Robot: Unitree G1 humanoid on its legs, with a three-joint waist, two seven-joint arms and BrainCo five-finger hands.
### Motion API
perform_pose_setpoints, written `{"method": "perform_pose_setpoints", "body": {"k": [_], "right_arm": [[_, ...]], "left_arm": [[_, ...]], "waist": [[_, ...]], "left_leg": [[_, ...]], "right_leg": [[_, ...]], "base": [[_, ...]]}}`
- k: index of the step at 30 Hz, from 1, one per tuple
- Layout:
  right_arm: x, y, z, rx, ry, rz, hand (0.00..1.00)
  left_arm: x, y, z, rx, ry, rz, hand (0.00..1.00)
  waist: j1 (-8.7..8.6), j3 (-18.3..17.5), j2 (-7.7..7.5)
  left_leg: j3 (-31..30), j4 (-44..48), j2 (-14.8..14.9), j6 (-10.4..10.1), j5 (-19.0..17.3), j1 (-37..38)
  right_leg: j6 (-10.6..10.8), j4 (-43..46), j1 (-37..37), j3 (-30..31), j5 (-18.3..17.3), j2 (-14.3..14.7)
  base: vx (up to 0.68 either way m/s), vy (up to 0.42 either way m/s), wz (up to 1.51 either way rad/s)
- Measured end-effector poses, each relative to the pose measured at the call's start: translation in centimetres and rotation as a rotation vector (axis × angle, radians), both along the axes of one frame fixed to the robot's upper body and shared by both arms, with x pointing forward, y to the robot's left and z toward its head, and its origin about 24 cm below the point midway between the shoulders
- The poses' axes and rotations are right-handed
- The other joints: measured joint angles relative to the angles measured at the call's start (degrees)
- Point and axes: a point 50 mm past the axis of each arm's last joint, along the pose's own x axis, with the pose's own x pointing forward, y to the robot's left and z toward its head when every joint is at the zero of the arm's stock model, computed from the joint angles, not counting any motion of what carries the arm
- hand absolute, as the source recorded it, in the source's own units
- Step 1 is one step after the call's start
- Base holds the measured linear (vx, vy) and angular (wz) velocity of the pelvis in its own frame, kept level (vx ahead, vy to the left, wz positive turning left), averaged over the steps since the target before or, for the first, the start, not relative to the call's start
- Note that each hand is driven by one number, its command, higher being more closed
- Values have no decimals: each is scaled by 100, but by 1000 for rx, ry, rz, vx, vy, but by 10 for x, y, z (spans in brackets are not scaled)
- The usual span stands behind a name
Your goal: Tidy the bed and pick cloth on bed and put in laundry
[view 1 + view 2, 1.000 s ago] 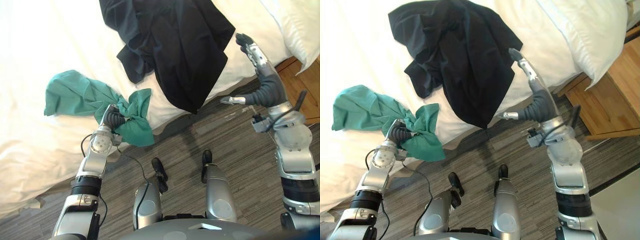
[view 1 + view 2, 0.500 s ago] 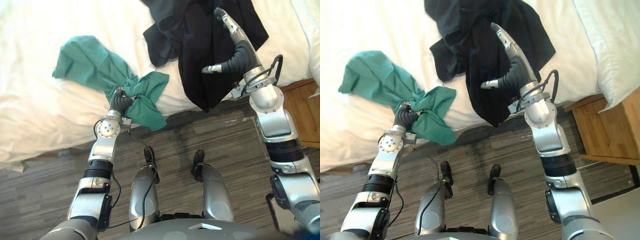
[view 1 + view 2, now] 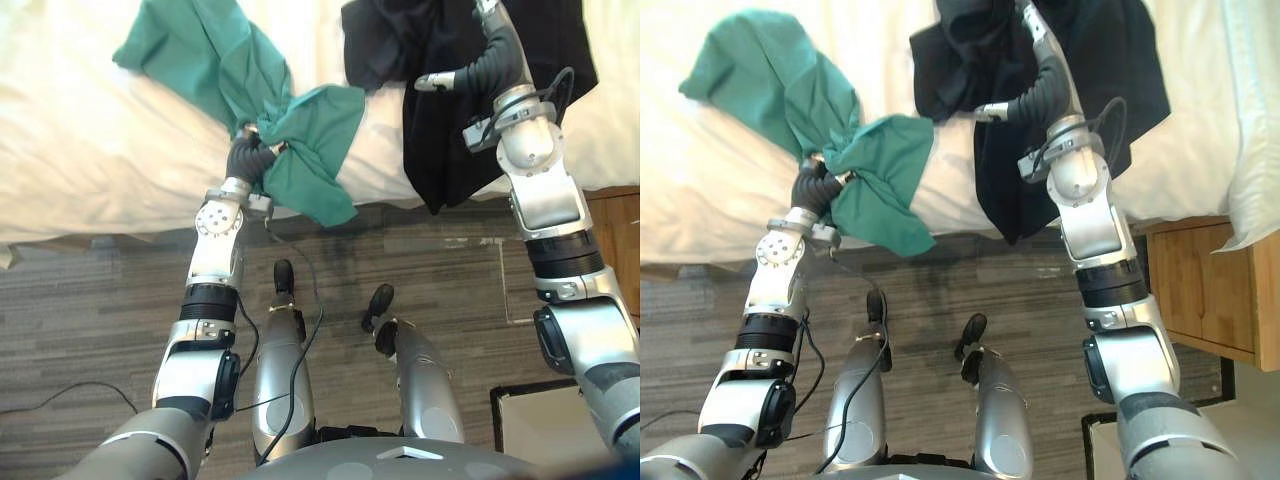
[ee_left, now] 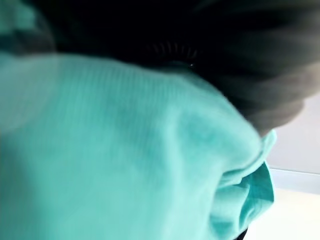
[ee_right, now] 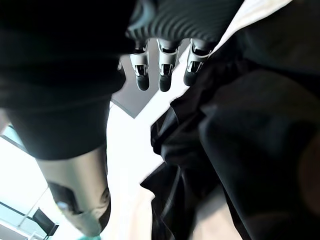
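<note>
Left hand (image 3: pixel 250 158) sits at the bed's (image 3: pixel 90 150) near edge, sunk into a bunched knot of the green cloth (image 3: pixel 205 55); it grips the cloth. One green flap hangs over the edge, the rest lies on the sheet. Farther right, the right hand (image 3: pixel 1045 85), straight and spread, seems to hover over the black cloth (image 3: pixel 450 150) draped off the bed.

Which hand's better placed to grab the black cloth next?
Right: the right hand hangs open over the black cloth, while the left hand is busy gripping the green cloth.
</note>
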Motion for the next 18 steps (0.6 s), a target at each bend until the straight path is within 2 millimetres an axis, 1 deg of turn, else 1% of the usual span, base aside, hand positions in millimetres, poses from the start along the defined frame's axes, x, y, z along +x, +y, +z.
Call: {"method": "perform_pose_setpoints", "body": {"k": [1,3,4,5,8,12,15,16,17,18], "right_arm": [[3,-1,-1,-5,17,-15,0],[7,-1,6,-9,36,-43,0],[9,-2,8,-18,40,-59,0],[12,-4,9,-36,53,-94,0],[19,-11,2,-70,107,-170,0],[21,-12,26,-152,87,-255,0],[21,-18,38,-210,104,-312,0],[23,-19,37,-223,129,-315,0],[25,-21,37,-247,159,-317,100],[25,-23,38,-257,173,-317,100]], "left_arm": [[0,-2,4,-4,-14,-2,100],[-3,-3,18,-10,-75,-5,100],[-3,-3,22,-17,-92,-9,100],[-4,-4,30,-28,-122,-18,100],[-4,-7,41,-38,-159,-30,100],[-9,-2,57,-36,-220,-32,100],[-9,-5,69,-40,-262,-43,100],[-9,-5,70,-40,-265,-43,100],[-9,-5,70,-40,-262,-42,100],[-9,-5,70,-41,-261,-40,100]], "waist": [[5,-1,2],[7,-1,1],[9,0,0],[25,4,-1],[62,3,1],[89,-3,12],[148,-2,12],[150,-2,11],[160,-2,11],[168,-2,11]], "left_leg": [[-14,0,16,13,27,-96],[-16,-1,37,9,111,-360],[-16,-4,39,6,136,-449],[-18,-4,43,45,205,-582],[-52,7,105,32,275,-804],[-10,62,171,45,336,-1134],[18,136,240,62,394,-1333],[15,143,244,55,405,-1344],[16,183,269,51,403,-1349],[16,216,285,54,401,-1362]], "right_leg": [[-9,11,-61,-29,9,2],[-43,61,-345,-103,32,-1],[-51,95,-439,-105,37,-7],[-65,152,-588,-114,47,-17],[-108,219,-808,-134,85,-1],[-163,286,-1158,-130,121,15],[-185,313,-1349,-152,162,53],[-200,309,-1351,-164,180,62],[-203,314,-1348,-163,183,63],[-202,316,-1348,-164,182,64]], "base": [[-82,-28,6],[-82,-24,5],[-74,-29,3],[-67,-35,3],[-55,-46,2],[-65,-38,-7],[-48,-31,-3],[-37,-32,-2],[0,0,0],[-33,-28,-2]]}}
